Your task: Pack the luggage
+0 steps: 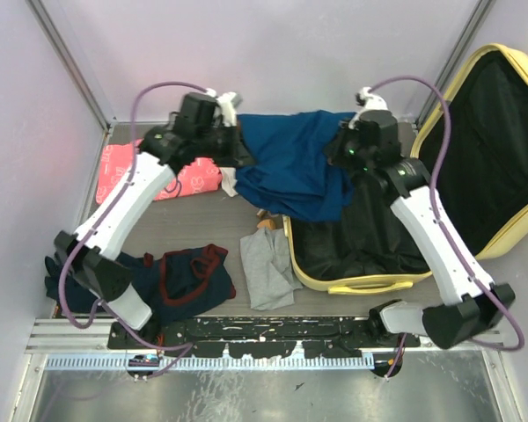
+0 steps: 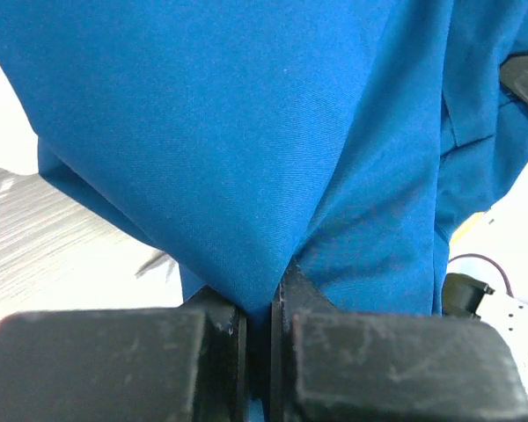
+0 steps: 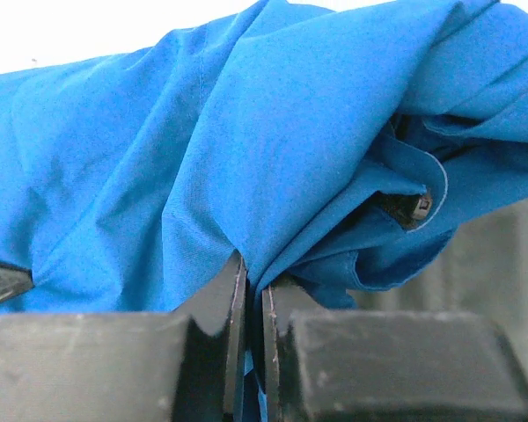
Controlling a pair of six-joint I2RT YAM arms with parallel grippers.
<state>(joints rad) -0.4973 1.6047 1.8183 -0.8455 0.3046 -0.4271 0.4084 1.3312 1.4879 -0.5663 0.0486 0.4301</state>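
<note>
The luggage (image 1: 510, 233), a pale yellow hard-shell suitcase with black lining, lies open at the right. A blue garment (image 1: 290, 167) hangs stretched between both arms above the table's back, its lower edge drooping over the suitcase's left corner. My left gripper (image 1: 244, 148) is shut on the cloth's left end; in the left wrist view the blue garment (image 2: 246, 132) is pinched between the jaws of the left gripper (image 2: 260, 303). My right gripper (image 1: 341, 151) is shut on the right end; the right wrist view shows the blue garment (image 3: 202, 149) clamped in the right gripper (image 3: 253, 286).
A pink patterned cloth (image 1: 158, 171) lies at the back left. A navy garment with red trim (image 1: 189, 277) sits at the front left, and a grey cloth (image 1: 268, 268) lies beside the suitcase's near corner. White fabric (image 1: 231, 183) peeks from under the blue garment.
</note>
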